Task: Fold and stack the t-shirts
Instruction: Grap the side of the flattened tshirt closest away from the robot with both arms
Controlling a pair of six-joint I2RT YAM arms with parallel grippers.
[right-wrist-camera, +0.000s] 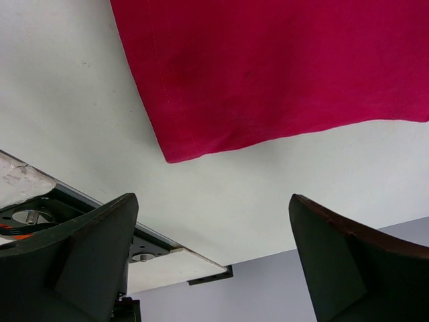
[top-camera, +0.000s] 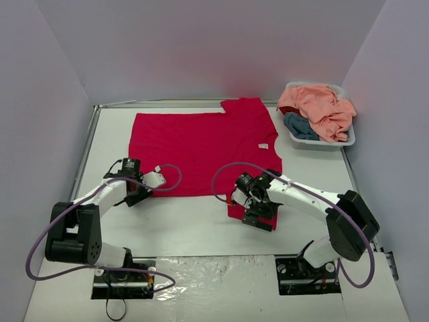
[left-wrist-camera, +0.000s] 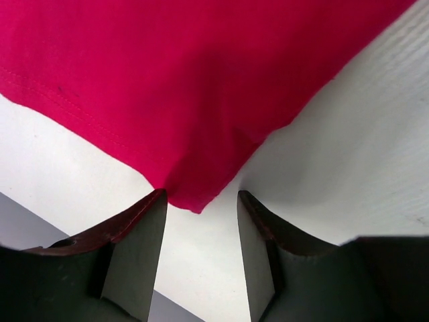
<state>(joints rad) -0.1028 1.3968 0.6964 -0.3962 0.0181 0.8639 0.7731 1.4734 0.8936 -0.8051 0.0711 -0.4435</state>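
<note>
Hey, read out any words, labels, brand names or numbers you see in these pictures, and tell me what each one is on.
No text can be read in any view.
White neck label on the red t-shirt: too small to read.
White basket: no marking shows.
Wrist views: only plain red cloth and bare table, no print.
</note>
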